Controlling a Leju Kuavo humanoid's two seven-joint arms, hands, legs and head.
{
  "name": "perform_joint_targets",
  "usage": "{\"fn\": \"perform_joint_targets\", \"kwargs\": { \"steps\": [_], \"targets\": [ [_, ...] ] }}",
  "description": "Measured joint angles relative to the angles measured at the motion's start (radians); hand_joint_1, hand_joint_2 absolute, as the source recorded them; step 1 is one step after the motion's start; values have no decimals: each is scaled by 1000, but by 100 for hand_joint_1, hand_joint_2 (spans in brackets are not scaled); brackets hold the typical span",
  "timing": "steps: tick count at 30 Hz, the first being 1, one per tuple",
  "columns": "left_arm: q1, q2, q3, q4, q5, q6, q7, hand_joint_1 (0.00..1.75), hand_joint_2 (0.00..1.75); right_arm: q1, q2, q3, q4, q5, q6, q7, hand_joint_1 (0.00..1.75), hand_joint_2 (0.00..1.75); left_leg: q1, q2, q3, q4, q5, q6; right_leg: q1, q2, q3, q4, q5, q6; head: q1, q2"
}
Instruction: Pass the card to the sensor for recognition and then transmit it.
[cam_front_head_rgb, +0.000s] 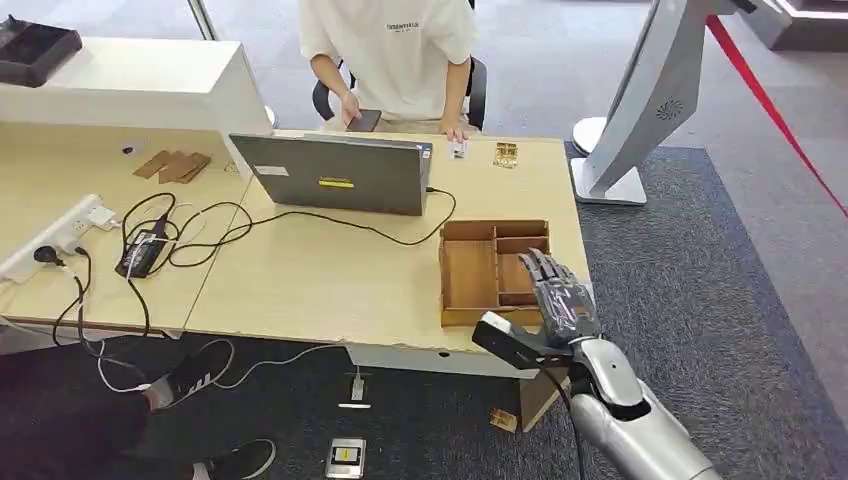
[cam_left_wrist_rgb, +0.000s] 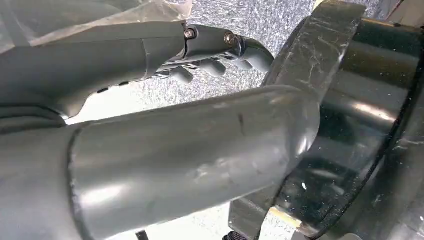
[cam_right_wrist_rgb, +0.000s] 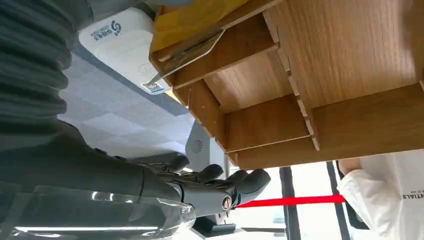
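Right hand: fingers extended and apart, holding nothing, over the right compartments of the wooden tray, lower right of centre. Left hand: fingers extended, empty. Card lies in a tray compartment. The tray sits on the desk, the laptop above-left of it.

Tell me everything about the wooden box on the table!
The wooden tray is light brown, looks like thin plywood, and is split by dividers into one big compartment and several small ones. It lies flat, open side up, at the table's near right corner. The robot's right hand hovers over its right side, fingers spread.
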Motion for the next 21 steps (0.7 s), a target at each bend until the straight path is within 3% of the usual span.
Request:
{"fn": "perform_joint_targets", "kwargs": {
  "steps": [21],
  "targets": [
    [0,0,0,0,-4,0,0,0,0,-35,8,23,58,-33,-11,-16,0,175,0,0,0,0,0,0,0,0,0,0,0,0,0,0]
  ]
}}
